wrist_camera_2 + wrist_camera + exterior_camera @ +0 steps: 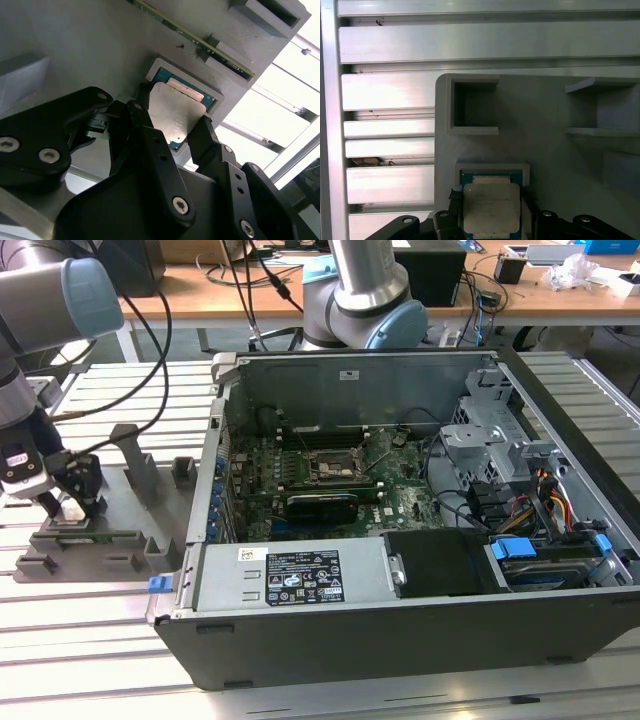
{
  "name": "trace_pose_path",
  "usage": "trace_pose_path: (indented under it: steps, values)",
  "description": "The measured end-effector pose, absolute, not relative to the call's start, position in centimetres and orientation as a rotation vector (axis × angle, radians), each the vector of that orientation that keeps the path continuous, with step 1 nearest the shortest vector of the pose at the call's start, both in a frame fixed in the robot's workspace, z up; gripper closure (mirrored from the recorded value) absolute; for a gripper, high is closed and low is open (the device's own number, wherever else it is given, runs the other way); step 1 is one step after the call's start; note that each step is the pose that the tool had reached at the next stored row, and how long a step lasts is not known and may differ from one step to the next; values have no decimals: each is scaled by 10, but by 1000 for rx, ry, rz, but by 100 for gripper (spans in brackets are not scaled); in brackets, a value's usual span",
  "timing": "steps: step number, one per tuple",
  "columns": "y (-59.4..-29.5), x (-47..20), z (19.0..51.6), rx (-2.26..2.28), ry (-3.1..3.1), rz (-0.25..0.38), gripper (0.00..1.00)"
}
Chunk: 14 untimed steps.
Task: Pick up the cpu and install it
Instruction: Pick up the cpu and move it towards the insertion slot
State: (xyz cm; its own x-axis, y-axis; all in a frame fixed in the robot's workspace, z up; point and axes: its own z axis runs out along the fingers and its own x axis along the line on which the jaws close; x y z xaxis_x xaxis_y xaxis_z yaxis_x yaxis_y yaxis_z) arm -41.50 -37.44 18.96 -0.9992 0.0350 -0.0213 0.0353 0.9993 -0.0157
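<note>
Clamps jaws of the gripper onto opposite sides of the cpu, seated flat in its pocket near the grey tray's edge, likely to keep it level.

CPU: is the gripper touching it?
Cannot tell. In both wrist views the gripper straddles the cpu seated in the grey tray, but neither shows contact or a gap plainly at the chip's edges.

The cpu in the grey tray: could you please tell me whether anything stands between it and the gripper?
Nothing visible does. In the second wrist view the gripper is right at the cpu, which lies shiny side up in its recess in the grey tray, with no other object between them.
</note>
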Motion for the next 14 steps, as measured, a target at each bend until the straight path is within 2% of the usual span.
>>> trace_pose_path:
  steps: [14]
  values:
    - [-374,-415,213,55,3120,-25,46]
